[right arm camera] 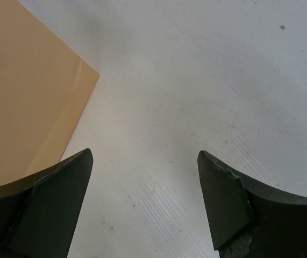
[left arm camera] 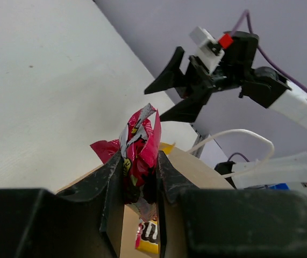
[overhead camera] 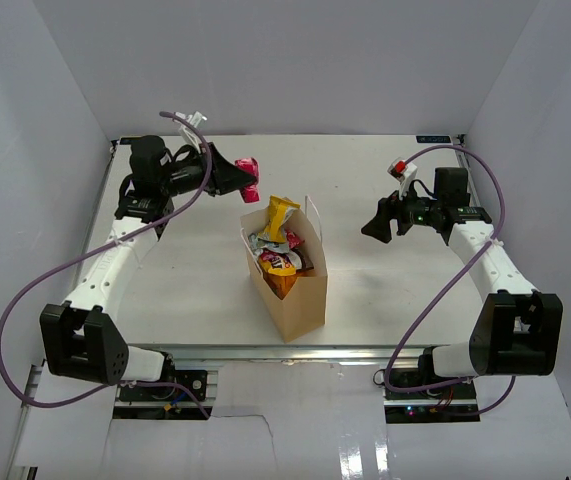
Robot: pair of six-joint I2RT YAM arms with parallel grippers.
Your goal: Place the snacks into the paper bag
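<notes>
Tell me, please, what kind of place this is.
Probably a laboratory robot test cell: plain white walls box in a white table, with a left arm and a right arm bolted at its near edge.

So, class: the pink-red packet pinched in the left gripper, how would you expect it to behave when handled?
Probably floppy: the pink-red packet looks crumpled and folded where the left gripper pinches it. Likely light, since that pinch at one end seems to hold it up. Its shiny film may be slippery.
</notes>
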